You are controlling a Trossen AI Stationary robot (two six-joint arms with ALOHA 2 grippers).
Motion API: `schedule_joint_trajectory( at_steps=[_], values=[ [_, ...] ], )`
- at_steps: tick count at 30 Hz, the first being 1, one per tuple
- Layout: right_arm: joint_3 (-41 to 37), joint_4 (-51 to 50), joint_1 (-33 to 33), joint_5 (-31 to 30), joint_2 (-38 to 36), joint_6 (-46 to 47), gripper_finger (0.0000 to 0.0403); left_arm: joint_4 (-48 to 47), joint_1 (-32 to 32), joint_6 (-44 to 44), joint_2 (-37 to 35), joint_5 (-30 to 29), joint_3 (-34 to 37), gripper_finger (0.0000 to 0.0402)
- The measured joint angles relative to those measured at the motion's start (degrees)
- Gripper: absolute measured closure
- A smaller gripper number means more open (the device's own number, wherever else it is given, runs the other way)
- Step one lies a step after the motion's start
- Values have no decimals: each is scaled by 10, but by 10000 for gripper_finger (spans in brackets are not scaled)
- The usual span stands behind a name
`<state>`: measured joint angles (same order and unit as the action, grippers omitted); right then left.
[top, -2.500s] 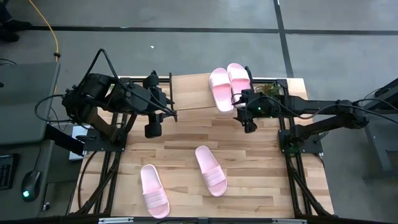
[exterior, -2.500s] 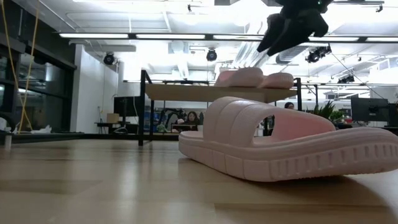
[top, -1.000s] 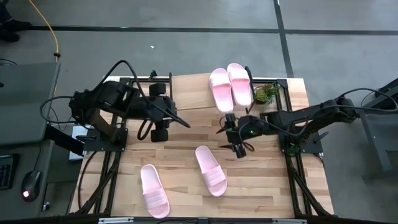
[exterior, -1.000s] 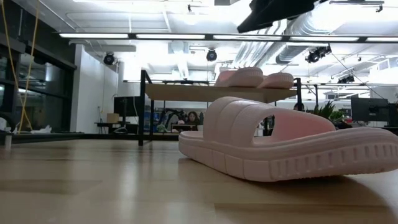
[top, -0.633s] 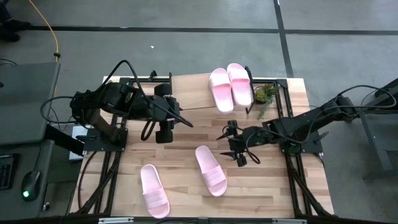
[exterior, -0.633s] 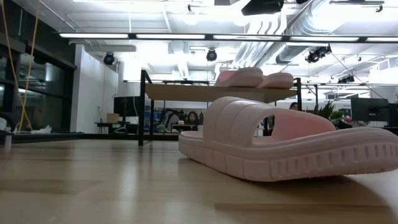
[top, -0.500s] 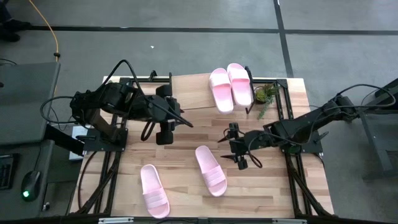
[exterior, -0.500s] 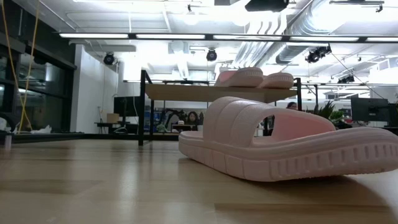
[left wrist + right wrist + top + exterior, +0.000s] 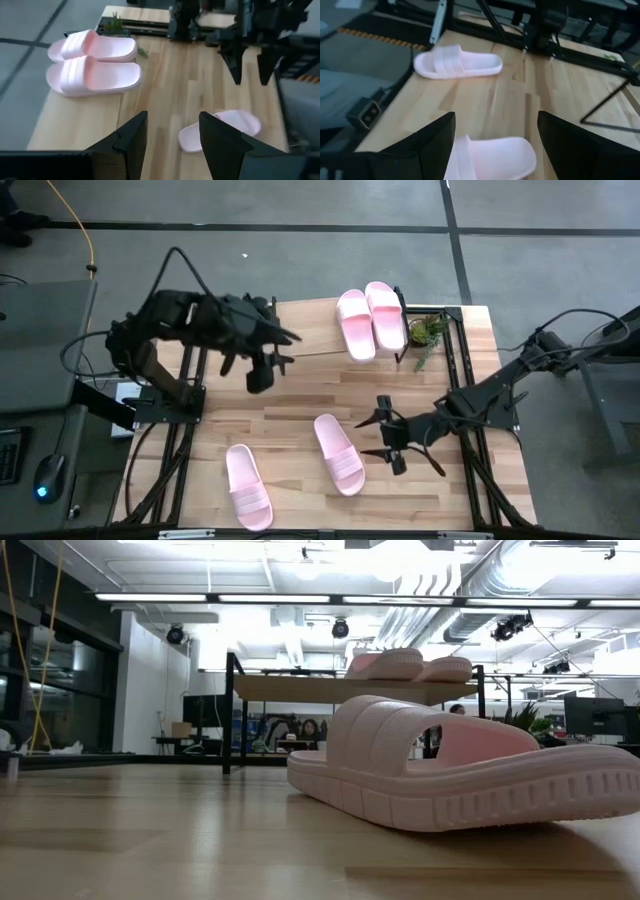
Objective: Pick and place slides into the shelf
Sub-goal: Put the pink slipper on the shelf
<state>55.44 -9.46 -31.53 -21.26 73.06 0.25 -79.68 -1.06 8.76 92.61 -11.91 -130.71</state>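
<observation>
While left claw [image 9: 262,370] raised, fingers apart, right claw [image 9: 372,436] wide beside near slide [image 9: 339,453].

The slides [image 9: 339,453] are pale pink with ridged straps. The shelf [image 9: 309,330] is light wood on black legs.

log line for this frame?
stage: reach for third slide | right gripper: open, beside slide on table | left gripper: open, raised near shelf | shelf: two slides placed
</observation>
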Motion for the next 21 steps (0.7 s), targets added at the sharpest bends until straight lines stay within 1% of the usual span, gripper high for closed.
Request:
schedule_joint_trajectory(
  at_steps=[4,8,12,16,19,21],
  values=[
    [0,8,-10,0,0,19,130,-2,-25,21,-5,69,0,241],
    [0,7,-15,-9,1,30,130,-9,-27,22,-5,105,17,241],
    [0,4,-16,-19,1,39,130,-10,-26,25,-4,148,65,241],
    [0,0,-16,-19,1,39,130,-11,-16,33,-4,166,124,241],
    [0,-4,-16,-19,1,39,130,-7,-8,32,-4,196,171,241],
    [0,-6,-16,-19,1,38,130,-1,0,33,-4,202,201,241]
  ],
)
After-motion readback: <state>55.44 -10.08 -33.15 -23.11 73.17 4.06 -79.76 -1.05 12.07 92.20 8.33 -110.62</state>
